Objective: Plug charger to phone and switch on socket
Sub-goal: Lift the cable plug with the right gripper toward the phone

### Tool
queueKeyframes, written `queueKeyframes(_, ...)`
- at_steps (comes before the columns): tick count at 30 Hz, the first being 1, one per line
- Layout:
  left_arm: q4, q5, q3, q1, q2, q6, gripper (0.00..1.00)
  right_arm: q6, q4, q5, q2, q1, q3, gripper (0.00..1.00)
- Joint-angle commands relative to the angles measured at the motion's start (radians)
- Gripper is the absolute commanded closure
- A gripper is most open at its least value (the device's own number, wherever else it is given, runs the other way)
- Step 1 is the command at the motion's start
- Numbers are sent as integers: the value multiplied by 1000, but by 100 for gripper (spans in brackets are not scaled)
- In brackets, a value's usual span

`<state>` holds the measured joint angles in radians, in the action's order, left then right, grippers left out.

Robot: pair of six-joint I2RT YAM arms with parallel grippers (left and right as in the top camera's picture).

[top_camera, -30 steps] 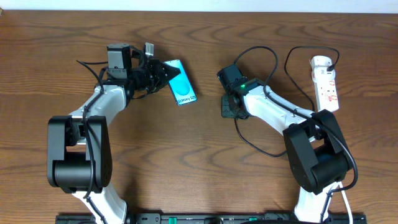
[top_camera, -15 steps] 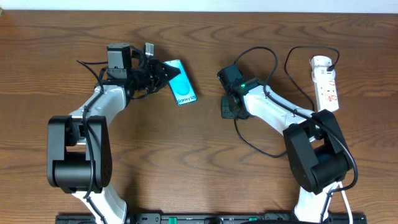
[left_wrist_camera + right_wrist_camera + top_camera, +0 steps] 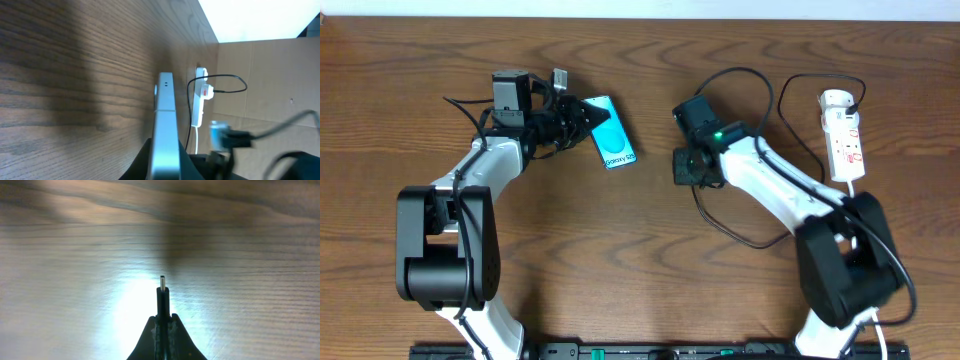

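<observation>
The phone (image 3: 611,139) has a cyan screen and a white band with dark text; it lies left of centre. My left gripper (image 3: 582,118) is shut on its upper left end. In the left wrist view the phone (image 3: 165,125) shows edge-on between the fingers. My right gripper (image 3: 682,168) is shut on the charger's plug tip, to the right of the phone and apart from it. In the right wrist view the plug tip (image 3: 162,292) sticks out past the fingers over bare wood. The thin black charger cable (image 3: 740,80) loops back to the socket (image 3: 845,135), a white power strip at the right.
The socket also shows far off in the left wrist view (image 3: 201,95), with the black cable arcing from it. A cardboard wall (image 3: 270,80) stands beyond the table's far edge. Slack cable (image 3: 740,235) lies under my right arm.
My right gripper has shifted slightly left and up with the plug tip, and its arm has swung outward. The cable loops moved with it. The left arm and phone have not moved.
</observation>
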<state>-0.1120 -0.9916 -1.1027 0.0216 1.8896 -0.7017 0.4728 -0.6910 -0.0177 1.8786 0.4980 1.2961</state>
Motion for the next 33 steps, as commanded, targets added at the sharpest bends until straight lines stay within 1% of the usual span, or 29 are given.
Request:
queueKeyframes(1, -6, -18, 0, -12, 0, 9, 93, -66, 8, -115, -99, 7, 25, 99)
queueKeyframes(6, -11, -23, 0, -31, 0, 1, 92, -178, 42, -261, -202, 7, 25, 99)
queueKeyframes(9, -48, -60, 0, -45, 0, -19, 93, -240, 68, -367, -253, 7, 25, 99)
queueKeyframes(17, -233, -152, 0, -71, 0, -163, 93, -436, 154, -721, -313, 7, 25, 99)
queueKeyframes(21, -364, -206, 0, -71, 0, -251, 93, -571, 161, -918, -312, 7, 25, 99)
queueKeyframes(23, -433, -224, 0, -72, 0, -300, 93, -611, 167, -993, -312, 7, 25, 99)
queueKeyframes(28, -605, -249, 0, -72, 0, -423, 93, -617, 178, -1017, -312, 8, 25, 99)
queueKeyframes(33, -719, -258, 0, -72, 0, -508, 93, -632, 187, -1059, -312, 8, 25, 99)
